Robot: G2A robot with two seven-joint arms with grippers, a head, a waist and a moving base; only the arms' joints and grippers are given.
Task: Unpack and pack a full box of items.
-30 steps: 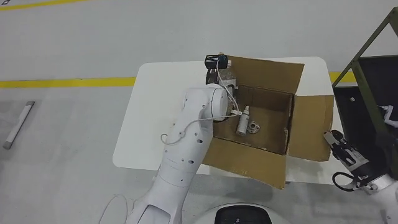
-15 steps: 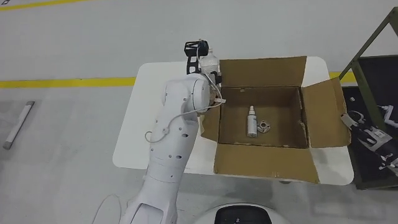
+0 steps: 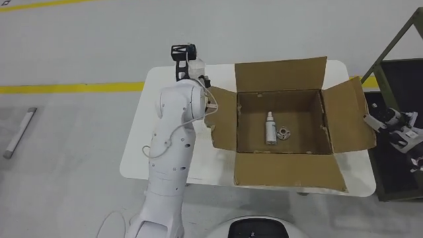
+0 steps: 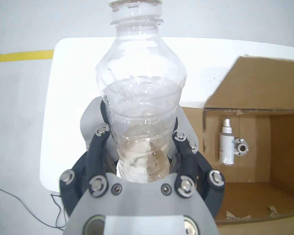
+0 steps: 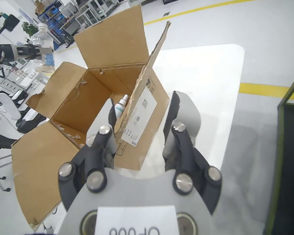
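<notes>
The left arm is stretched over the far left corner of the table [image 3: 158,125], beside the open cardboard box [image 3: 277,76]. In the left wrist view, the left gripper [image 4: 139,118] is seen clamped around the lower body of a clear water bottle [image 4: 139,74]. The right wrist view adds that the bottle is held upright, clear of the box. The right gripper [image 5: 142,103] is held just off the box's right flap, fingers [image 5: 111,113] spread and holding nothing. From above, a spray bottle [image 3: 269,127] and a metal fitting [image 3: 283,133] are seen lying side by side on the box floor.
</notes>
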